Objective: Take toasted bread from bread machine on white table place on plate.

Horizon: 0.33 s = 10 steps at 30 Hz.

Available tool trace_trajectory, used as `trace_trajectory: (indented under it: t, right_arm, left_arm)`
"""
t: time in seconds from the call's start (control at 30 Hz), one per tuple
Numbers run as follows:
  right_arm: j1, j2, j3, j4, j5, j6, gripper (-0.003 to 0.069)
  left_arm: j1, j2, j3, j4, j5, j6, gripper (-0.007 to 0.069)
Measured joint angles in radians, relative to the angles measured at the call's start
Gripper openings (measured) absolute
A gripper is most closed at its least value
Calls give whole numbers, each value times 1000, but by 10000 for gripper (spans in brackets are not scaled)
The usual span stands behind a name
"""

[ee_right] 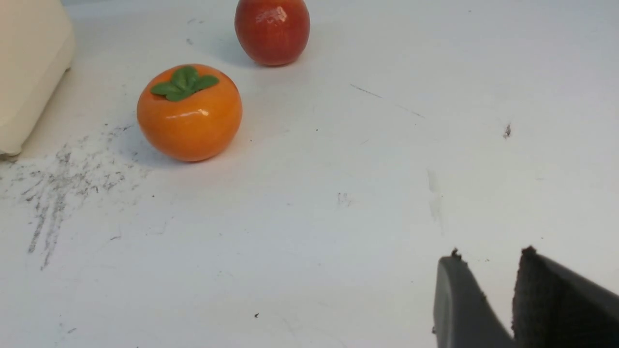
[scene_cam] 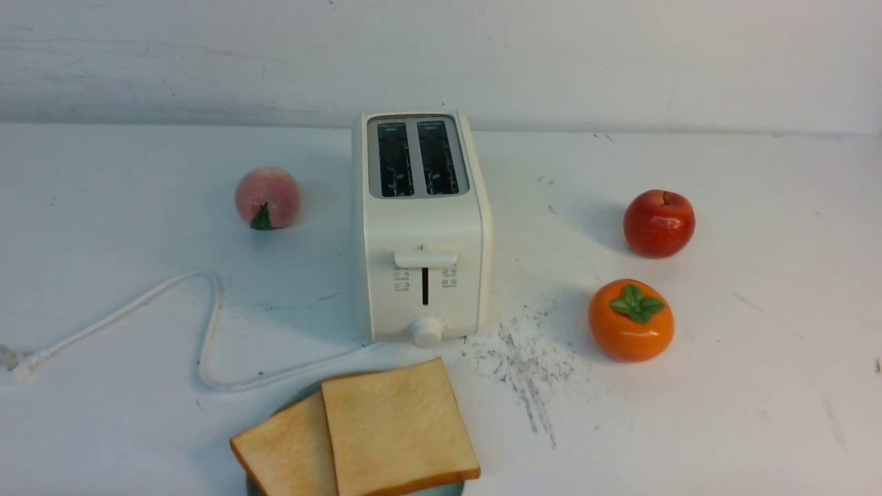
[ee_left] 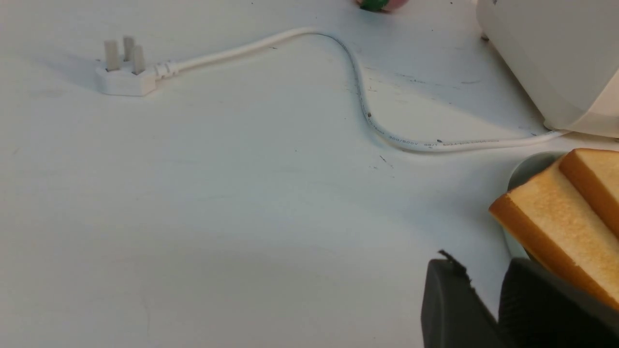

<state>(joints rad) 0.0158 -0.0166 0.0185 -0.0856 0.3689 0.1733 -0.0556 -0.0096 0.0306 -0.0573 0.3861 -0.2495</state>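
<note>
The bread machine (scene_cam: 420, 227) stands mid-table on the white table (scene_cam: 758, 386), both slots empty and the lever up. Two slices of toasted bread lie overlapping on the plate (scene_cam: 441, 490) at the near edge: the upper slice (scene_cam: 396, 427) rests partly on the lower one (scene_cam: 286, 451). Neither gripper shows in the front view. In the left wrist view my left gripper (ee_left: 483, 270) is open and empty, just beside the lower slice (ee_left: 561, 227) and the plate rim (ee_left: 527, 166). My right gripper (ee_right: 491, 263) hangs open over bare table, holding nothing.
A peach (scene_cam: 267, 198) sits left of the toaster. An apple (scene_cam: 659, 223) and a persimmon (scene_cam: 630, 320) sit to its right. The white cord (scene_cam: 207, 331) loops across the left side to its plug (ee_left: 125, 72). Grey scuffs (scene_cam: 524, 358) mark the table.
</note>
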Motion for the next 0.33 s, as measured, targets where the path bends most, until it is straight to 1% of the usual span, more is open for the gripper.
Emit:
trace_trajectory:
  t: [0.33]
  right_arm:
    - [0,0,0,0,0,0,204]
  left_arm:
    - [0,0,0,0,0,0,166]
